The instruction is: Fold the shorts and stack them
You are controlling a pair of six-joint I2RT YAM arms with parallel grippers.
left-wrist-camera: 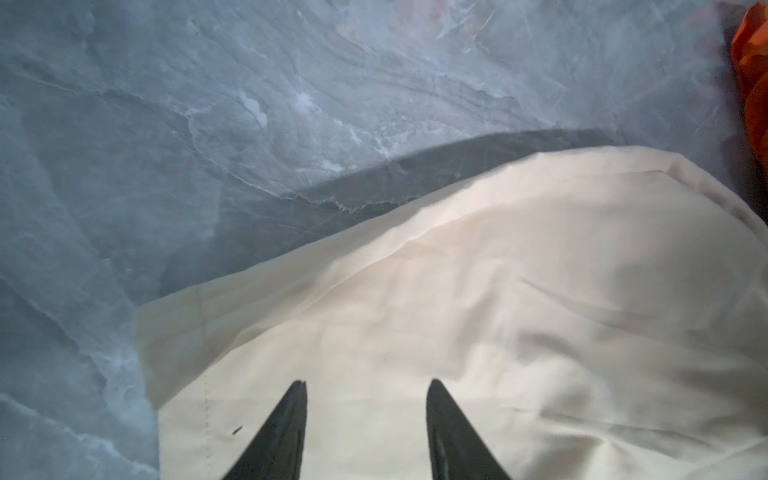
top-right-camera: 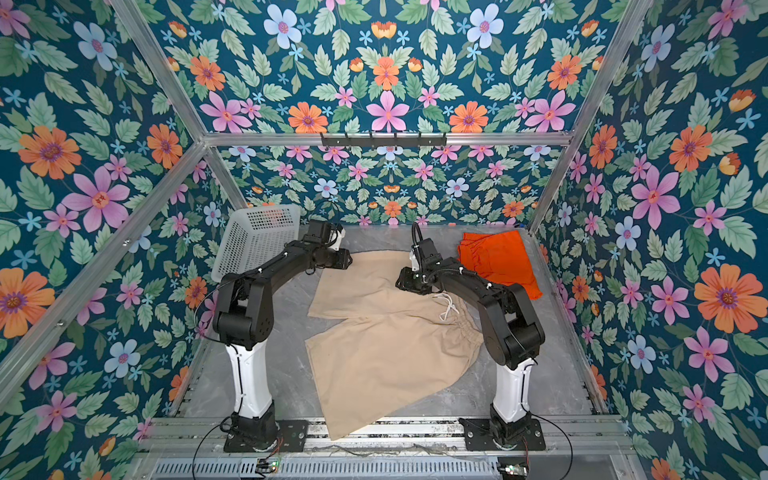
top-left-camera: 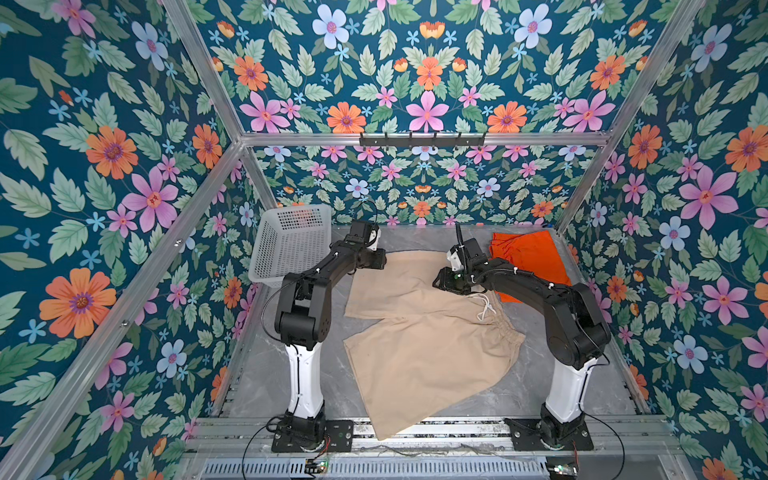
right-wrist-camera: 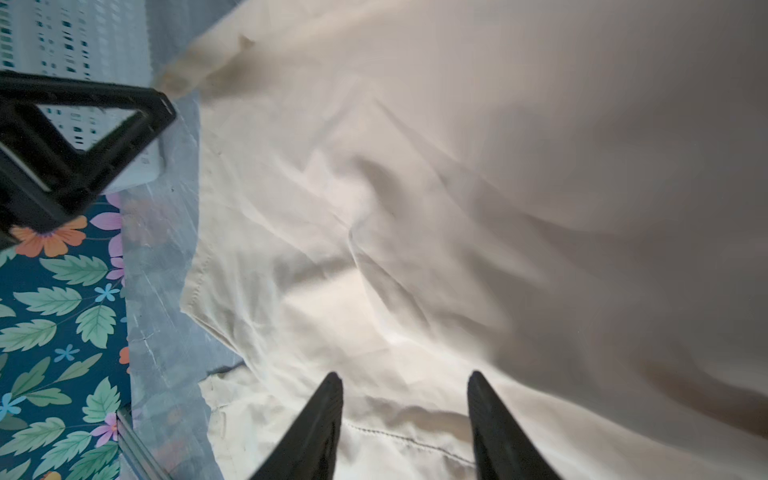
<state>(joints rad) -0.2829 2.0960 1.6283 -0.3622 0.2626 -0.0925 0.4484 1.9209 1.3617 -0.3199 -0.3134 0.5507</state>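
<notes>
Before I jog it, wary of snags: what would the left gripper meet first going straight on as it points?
The open left gripper would likely meet the beige shorts first, though depth is unclear.

White perforated basket (top-left-camera: pixel 291 245) at far left, grey marble tabletop (top-left-camera: pixel 519 395), black hook rail (top-left-camera: pixel 422 140), floral walls (top-left-camera: pixel 428 83)

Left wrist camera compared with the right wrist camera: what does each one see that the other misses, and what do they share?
Only the left wrist view catches the orange shorts at its edge. Only the right wrist view shows the white basket and the floral wall. Both show the beige shorts lying on the grey marble table, each seen past an open, empty gripper: the left gripper and the right gripper.
</notes>
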